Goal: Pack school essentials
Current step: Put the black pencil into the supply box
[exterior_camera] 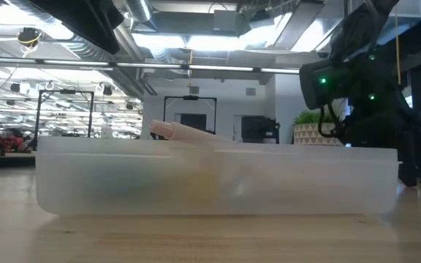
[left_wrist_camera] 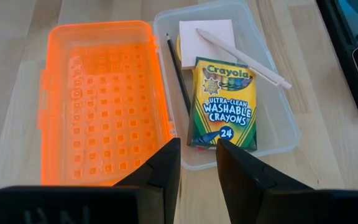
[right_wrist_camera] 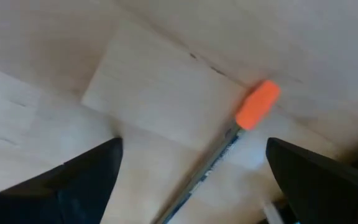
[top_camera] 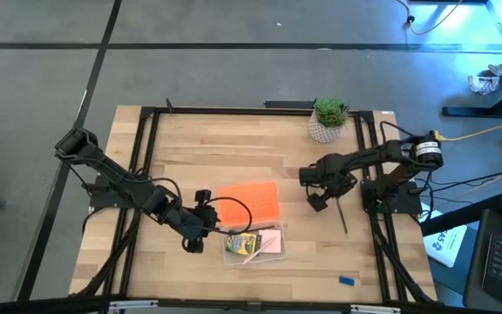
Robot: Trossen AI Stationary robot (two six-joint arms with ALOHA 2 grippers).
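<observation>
- While the clear plastic case (top_camera: pixel 255 244) at lower centre holds the green-and-yellow crayon box (top_camera: pixel 241 242), its orange lid (top_camera: pixel 253 203) lies open beside it.
- Left gripper (top_camera: pixel 197 237) hangs narrowly parted, empty, just left.
- Right gripper (top_camera: pixel 316 201), wide open, hovers over an orange-capped pencil (top_camera: pixel 342 215); potted green plant (top_camera: pixel 329 119) behind.

A light wooden table (top_camera: pixel 190 148) edged by a black frame stands on a grey floor (top_camera: pixel 234 22) crossed by dark seams. Beyond it, the low view shows an open hall with ceiling ducts (exterior_camera: pixel 174 14), bright strip lights (exterior_camera: pixel 196 40) and dark monitors (exterior_camera: pixel 192 120).
</observation>
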